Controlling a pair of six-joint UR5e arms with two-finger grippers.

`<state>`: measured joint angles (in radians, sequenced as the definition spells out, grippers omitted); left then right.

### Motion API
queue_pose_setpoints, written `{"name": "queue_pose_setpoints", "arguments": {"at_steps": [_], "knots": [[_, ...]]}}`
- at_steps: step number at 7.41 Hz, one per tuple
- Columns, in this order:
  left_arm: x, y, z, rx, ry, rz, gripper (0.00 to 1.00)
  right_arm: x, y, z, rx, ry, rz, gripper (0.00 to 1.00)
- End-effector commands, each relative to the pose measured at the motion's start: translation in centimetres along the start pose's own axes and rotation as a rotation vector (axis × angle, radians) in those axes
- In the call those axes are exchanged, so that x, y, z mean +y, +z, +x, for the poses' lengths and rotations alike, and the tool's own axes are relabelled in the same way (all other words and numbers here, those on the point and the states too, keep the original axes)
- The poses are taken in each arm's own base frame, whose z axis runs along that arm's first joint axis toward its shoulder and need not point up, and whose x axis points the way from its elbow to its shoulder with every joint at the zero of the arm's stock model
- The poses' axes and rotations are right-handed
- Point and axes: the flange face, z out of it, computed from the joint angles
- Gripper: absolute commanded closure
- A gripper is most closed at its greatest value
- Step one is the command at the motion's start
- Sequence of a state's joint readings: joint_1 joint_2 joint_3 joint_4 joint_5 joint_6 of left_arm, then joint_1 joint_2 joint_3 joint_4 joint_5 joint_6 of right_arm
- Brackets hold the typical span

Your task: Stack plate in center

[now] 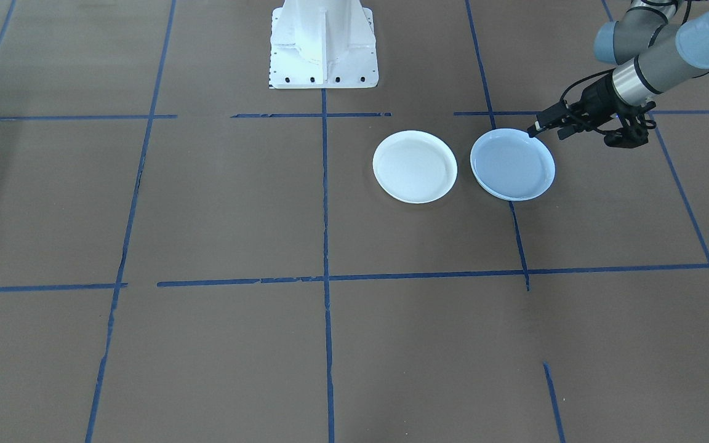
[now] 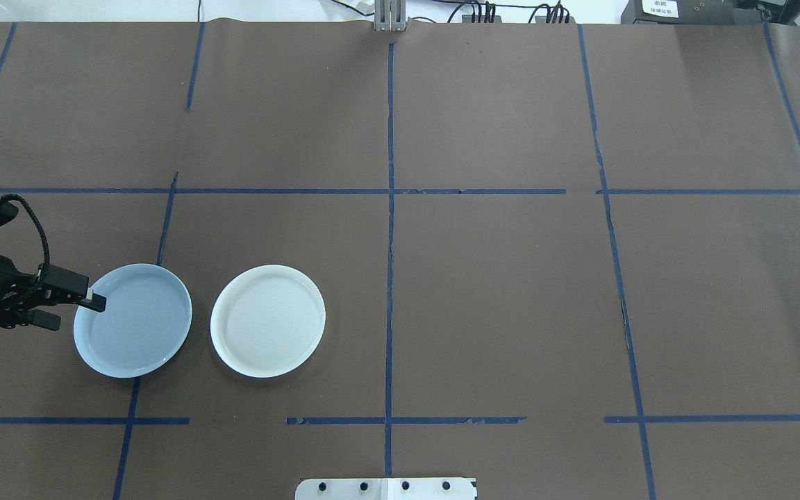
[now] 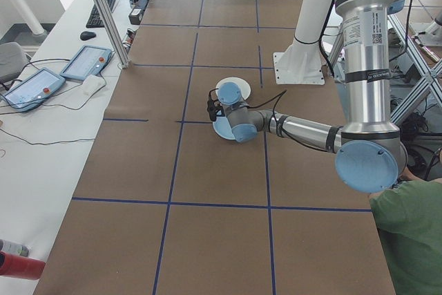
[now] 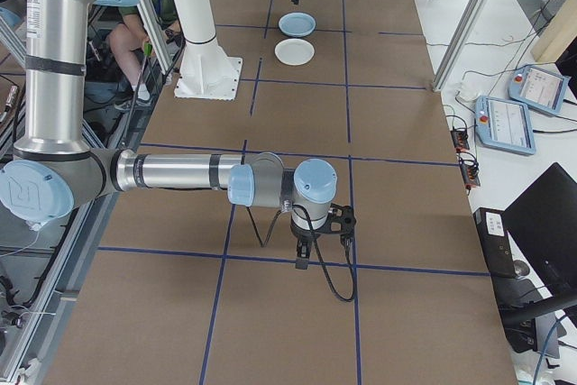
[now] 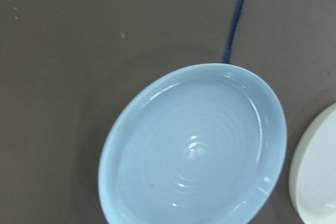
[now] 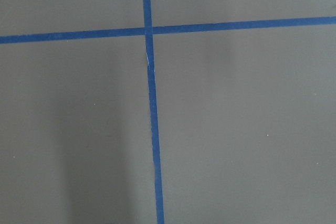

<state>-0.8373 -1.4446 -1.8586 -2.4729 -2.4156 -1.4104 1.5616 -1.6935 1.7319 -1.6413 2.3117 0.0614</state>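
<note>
The brown table point(image 2: 497, 298) is crossed by blue tape lines point(image 2: 390, 208). On the robot's left side lie two plates flat, just beside each other and not touching: the pale blue plate point(image 2: 132, 321) (faint rings show in the wrist view) and the white plate point(image 2: 268, 321). The left gripper point(image 2: 75, 310) hovers at the blue plate's outer rim, fingers apart. The right gripper point(image 4: 303, 257) points down over bare table far away; I cannot tell its state

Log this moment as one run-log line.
left gripper: open, at blue plate rim | white plate: beside, apart | stack: not yet done | right gripper: state unclear
</note>
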Motion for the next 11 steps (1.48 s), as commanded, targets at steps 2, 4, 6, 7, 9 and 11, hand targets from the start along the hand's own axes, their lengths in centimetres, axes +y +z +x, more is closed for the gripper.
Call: {"name": "queue_pose_setpoints", "arguments": {"at_steps": [2,4,6,7,9,11], "knots": [[4.1,4.3,6.7,0.02,-0.065,0.003,0.0,0.0,0.0,0.0,0.0,0.0,0.0,0.0],[6.6,9.0,10.6,0.019,-0.147,-0.034,0.0,0.0,0.0,0.0,0.0,0.0,0.0,0.0],[6.3,12.2,11.3,-0.003,-0.211,0.026,0.0,0.0,0.0,0.0,0.0,0.0,0.0,0.0],[4.9,14.4,12.8,-0.03,-0.265,0.038,0.0,0.0,0.0,0.0,0.0,0.0,0.0,0.0],[3.8,15.9,12.3,-0.055,-0.295,0.064,0.0,0.0,0.0,0.0,0.0,0.0,0.0,0.0],[3.1,16.9,11.8,-0.071,-0.306,0.074,0.03,0.0,0.0,0.0,0.0,0.0,0.0,0.0]]}}
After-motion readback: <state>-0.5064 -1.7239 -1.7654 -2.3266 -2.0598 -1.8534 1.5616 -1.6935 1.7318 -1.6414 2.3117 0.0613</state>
